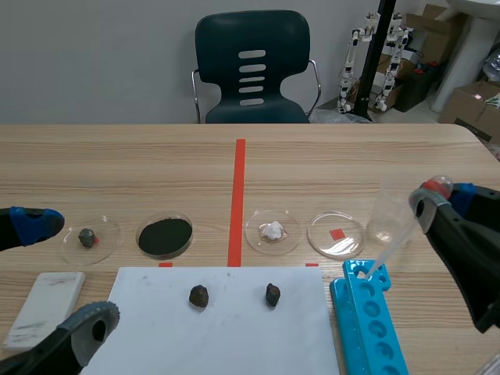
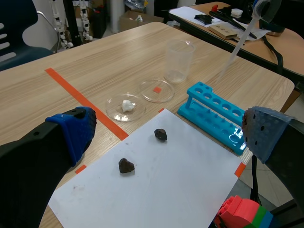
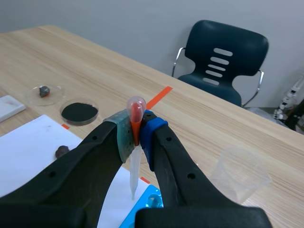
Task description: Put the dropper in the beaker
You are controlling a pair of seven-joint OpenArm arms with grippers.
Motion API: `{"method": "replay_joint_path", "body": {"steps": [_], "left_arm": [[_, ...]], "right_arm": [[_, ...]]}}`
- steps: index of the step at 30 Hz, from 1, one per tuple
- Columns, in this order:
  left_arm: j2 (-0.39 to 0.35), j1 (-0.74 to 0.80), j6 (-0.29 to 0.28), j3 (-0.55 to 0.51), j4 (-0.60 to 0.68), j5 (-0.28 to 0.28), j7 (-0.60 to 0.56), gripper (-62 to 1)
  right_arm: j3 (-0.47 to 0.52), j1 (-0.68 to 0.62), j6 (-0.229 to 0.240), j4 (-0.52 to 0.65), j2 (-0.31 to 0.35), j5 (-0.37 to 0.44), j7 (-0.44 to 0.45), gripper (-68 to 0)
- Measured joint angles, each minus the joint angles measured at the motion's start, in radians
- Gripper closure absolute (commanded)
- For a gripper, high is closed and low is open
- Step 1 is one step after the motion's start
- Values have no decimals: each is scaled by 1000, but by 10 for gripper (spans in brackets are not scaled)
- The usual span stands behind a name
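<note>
Between the right fingers (image 3: pixel 166 156) hangs a clear, red-bulbed dropper (image 3: pixel 134 173).

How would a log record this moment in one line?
right gripper: shut on dropper; dropper: tip above test-tube rack; beaker: empty; left gripper: open

white sheet (image 1: pixel 234 340) with two dark stones (image 1: pixel 198 295) | four petri dishes (image 1: pixel 320 234) (one holds black powder (image 1: pixel 165 237)) | blue rack (image 1: pixel 367 324) | chair (image 1: pixel 251 66) behind tabletop (image 1: pixel 117 164)
</note>
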Motion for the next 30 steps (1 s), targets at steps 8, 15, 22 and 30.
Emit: {"method": "replay_joint_path", "body": {"steps": [8, 15, 22, 30], "left_arm": [[0, 0, 0, 0, 0, 0, 0, -623], [0, 0, 0, 0, 0, 0, 0, -623], [0, 0, 0, 0, 0, 0, 0, -623], [0, 0, 0, 0, 0, 0, 0, -623]], "right_arm": [[28, 22, 0, -1, -89, 0, -27, -11], [28, 22, 0, -1, -88, 0, -26, -11], [53, 74, 0, -1, -88, 0, -26, -11], [108, 227, 0, -3, -88, 0, -41, -11]]}}
